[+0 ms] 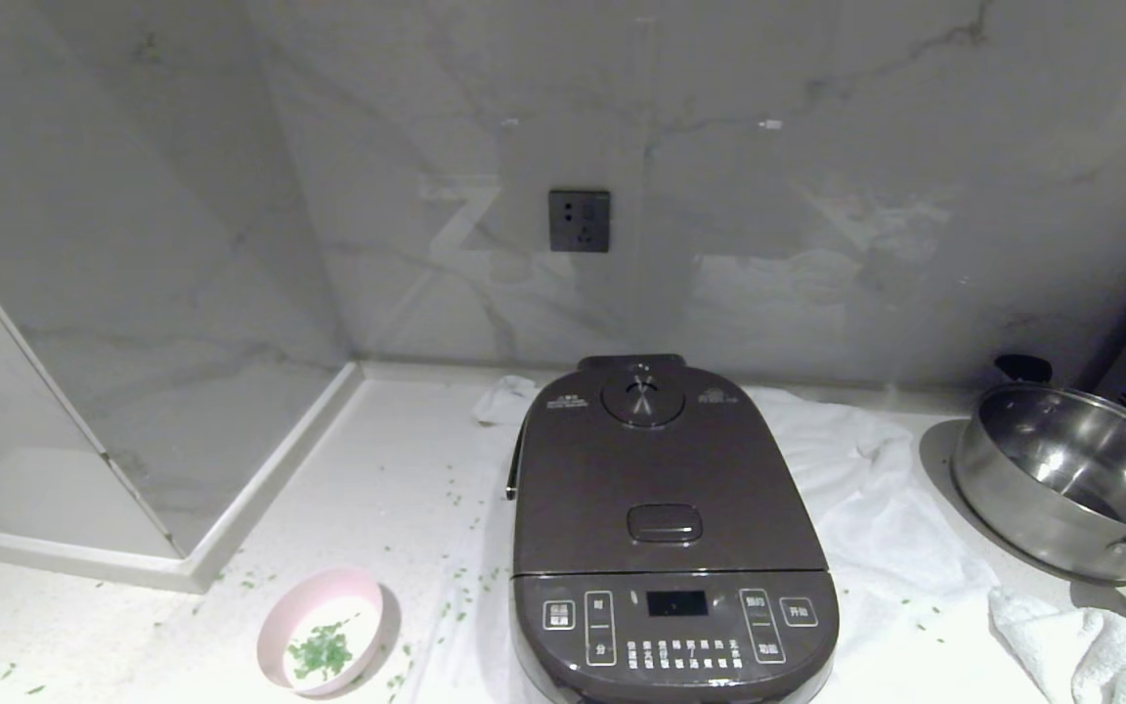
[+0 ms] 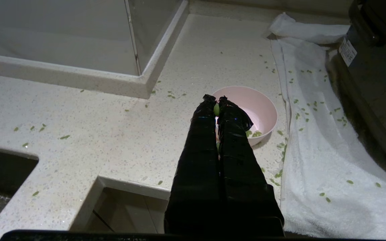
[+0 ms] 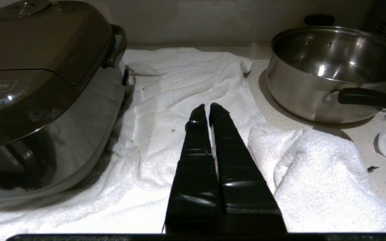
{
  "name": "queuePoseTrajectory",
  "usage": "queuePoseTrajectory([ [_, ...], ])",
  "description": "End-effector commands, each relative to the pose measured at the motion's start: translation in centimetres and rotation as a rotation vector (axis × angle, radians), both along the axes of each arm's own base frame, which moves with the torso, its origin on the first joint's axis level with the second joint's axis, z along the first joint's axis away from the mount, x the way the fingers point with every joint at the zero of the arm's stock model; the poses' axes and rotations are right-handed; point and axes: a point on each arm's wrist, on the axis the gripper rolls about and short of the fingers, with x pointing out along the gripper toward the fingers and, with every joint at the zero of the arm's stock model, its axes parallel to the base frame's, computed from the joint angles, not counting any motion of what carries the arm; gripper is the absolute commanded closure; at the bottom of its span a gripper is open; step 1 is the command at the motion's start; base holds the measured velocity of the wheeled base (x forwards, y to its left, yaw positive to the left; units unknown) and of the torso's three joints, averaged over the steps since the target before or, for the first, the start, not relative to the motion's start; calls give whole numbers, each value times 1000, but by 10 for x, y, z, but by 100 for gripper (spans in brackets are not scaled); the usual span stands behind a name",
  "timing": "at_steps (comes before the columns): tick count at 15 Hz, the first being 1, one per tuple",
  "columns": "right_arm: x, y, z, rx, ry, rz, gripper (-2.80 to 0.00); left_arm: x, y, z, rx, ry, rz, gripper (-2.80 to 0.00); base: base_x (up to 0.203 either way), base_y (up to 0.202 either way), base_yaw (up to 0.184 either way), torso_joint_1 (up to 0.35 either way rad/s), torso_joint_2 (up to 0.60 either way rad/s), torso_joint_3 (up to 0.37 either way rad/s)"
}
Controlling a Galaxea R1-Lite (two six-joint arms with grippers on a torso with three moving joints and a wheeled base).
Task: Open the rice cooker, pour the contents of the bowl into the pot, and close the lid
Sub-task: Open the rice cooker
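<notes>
Surface (image 1: pixel 368 460): pale speckled stone, running to a marble back wall with a dark socket (image 1: pixel 580 221); green grains scattered loose over it.
Rice cooker (image 1: pixel 666 533): dark grey-brown, centre of the surface, front panel facing the robot, standing on a white towel (image 1: pixel 876 508).
Lid (image 1: pixel 656 469): down and flush, steam vent at the rear, oval latch button near the front edge; the pot is not visible.
Steel pan (image 1: pixel 1071 479): shiny, black handles, on the robot's right of the cooker, well apart from it.
Right arm: out of the head view; its wrist view has it held low and near level above the towel, between cooker and pan, pointing toward the back wall.
Right claw (image 3: pixel 206 107): fingers pressed together along their length, holding nothing, clear of the towel.
Left arm: also out of the head view; wrist view looks down over the front of the surface toward the bowl.
Left claw (image 2: pixel 215 100): fingers pressed together, a green speck caught near the tips; short of the bowl and high over the surface, not touching it.
Bowl (image 1: pixel 322 629): pink outside, white inside, upright, near the cooker's front left corner.
Contents (image 1: pixel 321 653): small heap of green grains in the bowl's bottom.
</notes>
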Motion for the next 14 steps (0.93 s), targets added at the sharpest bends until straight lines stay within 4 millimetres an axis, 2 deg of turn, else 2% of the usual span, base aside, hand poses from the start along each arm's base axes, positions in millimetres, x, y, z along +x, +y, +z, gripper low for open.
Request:
queuePoseTrajectory([
  [1,0,0,0,1,0,0,0,0,0,0,-1,-1,1,0,0,0,0,0,0,0],
  [4,1,0,1,-12,27,-1,0,0,0,0,-1,0,1,0,0,0,0,0,0,0],
  [5,-2,0,13,-12,7,-1,0,0,0,0,-1,0,1,0,0,0,0,0,0,0],
  [6,-4,0,33,5,-13,4,0,0,0,0,-1,-1,1,0,0,0,0,0,0,0],
  [8,7,1,77,54,31,49,0,0,0,0,-1,-1,1,0,0,0,0,0,0,0],
  [11,51,3,140,98,136,144,0,0,0,0,-1,-1,1,0,0,0,0,0,0,0],
  [14,121,10,186,172,248,239,0,0,0,0,-1,-1,1,0,0,0,0,0,0,0],
])
